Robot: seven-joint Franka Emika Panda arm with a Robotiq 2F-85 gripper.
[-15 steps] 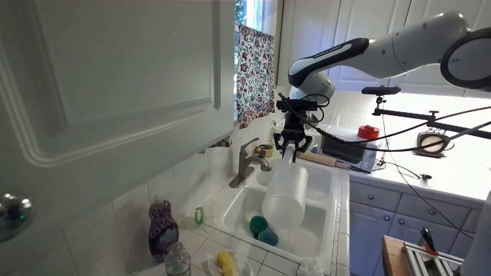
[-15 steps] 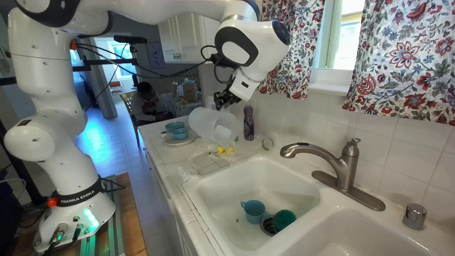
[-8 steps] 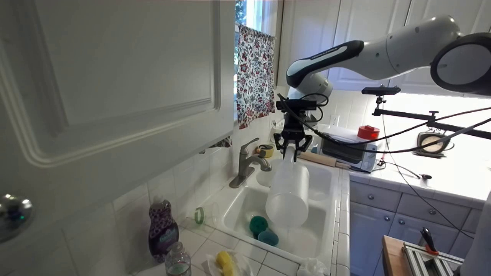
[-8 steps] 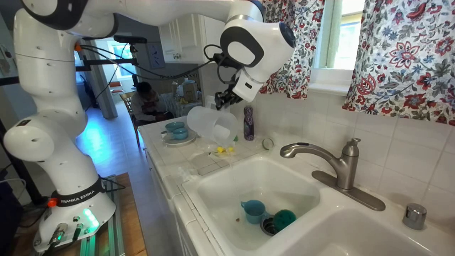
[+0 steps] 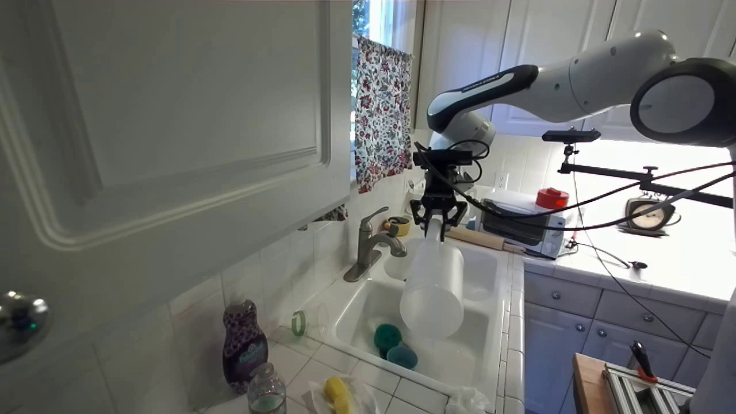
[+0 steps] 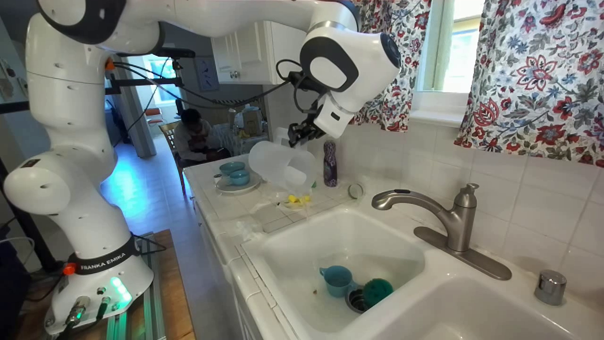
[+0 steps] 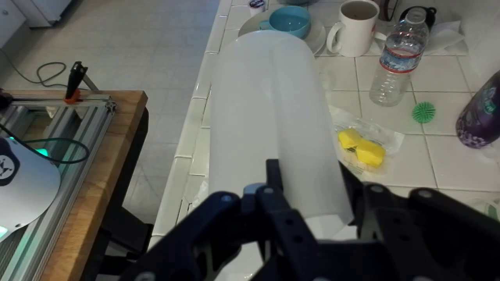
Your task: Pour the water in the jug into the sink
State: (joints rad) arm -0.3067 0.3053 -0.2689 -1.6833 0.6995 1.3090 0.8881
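The jug [image 5: 434, 293], a milky-white translucent cylinder, is held in the air above the sink [image 5: 495, 339]. It lies well tilted, its closed base towards the camera in an exterior view and its mouth end [image 6: 302, 172] lower, towards the basin [image 6: 283, 255]. A faint thin trickle shows below the mouth. My gripper [image 5: 434, 230] is shut on the jug's handle; it shows also in an exterior view [image 6: 298, 134]. In the wrist view the fingers of my gripper [image 7: 310, 171] stand on both sides of the handle [image 7: 308, 156]. The jug's inside is mostly hidden.
The faucet [image 6: 453, 222] stands at the sink's rim. A blue cup [image 6: 338, 280] and a green scrubber [image 6: 377, 292] lie in the basin. A purple bottle [image 5: 244, 345], a water bottle [image 7: 399, 58] and yellow sponges [image 7: 361, 146] are on the counter. An open cabinet door [image 5: 190, 115] hangs close.
The jug and gripper have shifted slightly; in an exterior view the jug's base has moved a little right and up. The arm's elbow has moved. The trickle looks fainter. The grip is unchanged.
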